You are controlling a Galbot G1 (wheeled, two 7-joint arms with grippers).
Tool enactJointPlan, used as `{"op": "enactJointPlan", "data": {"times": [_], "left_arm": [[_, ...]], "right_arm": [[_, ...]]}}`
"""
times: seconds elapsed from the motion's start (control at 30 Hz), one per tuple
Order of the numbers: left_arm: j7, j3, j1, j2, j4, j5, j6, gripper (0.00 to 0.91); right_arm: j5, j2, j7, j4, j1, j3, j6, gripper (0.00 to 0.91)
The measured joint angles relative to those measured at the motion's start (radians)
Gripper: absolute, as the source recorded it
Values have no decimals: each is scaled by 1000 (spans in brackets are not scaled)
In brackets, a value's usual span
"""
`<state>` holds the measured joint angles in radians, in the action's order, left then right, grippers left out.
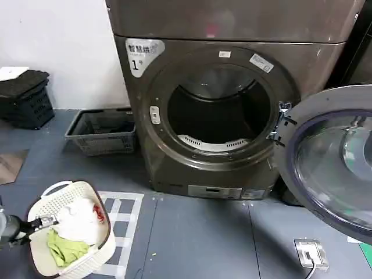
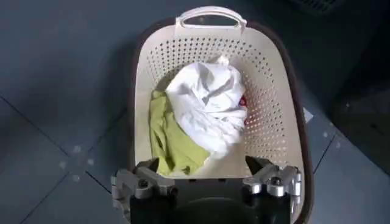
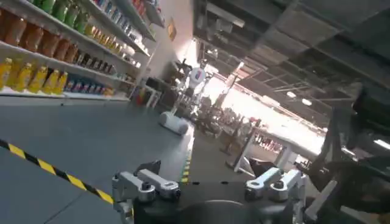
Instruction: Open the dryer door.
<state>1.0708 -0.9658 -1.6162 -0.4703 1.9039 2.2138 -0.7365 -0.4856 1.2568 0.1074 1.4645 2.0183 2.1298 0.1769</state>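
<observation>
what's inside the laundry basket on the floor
The cream laundry basket holds a white garment on top, a green cloth beside it, and a bit of red; anything underneath is covered.

Dim, even light; bright distant glare.

The left gripper [image 2: 207, 173] had a black body with silver-grey metal knuckles — each set with round screws — and dark fingers [image 2: 149, 165]. The right gripper [image 3: 210, 182] looked the same — black housing, pale metal links.

head: down at dryer [image 1: 215, 110] | left wrist: above shared basket [image 2: 274, 97] | right wrist: across room
</observation>
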Motion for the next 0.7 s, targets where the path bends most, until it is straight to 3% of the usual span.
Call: {"op": "enactJointPlan", "data": {"times": [0.7], "left_arm": [[-1, 13, 1, -6, 13, -10, 0, 907]], "right_arm": [[4, 3, 2, -4, -4, -3, -8, 907]]}}
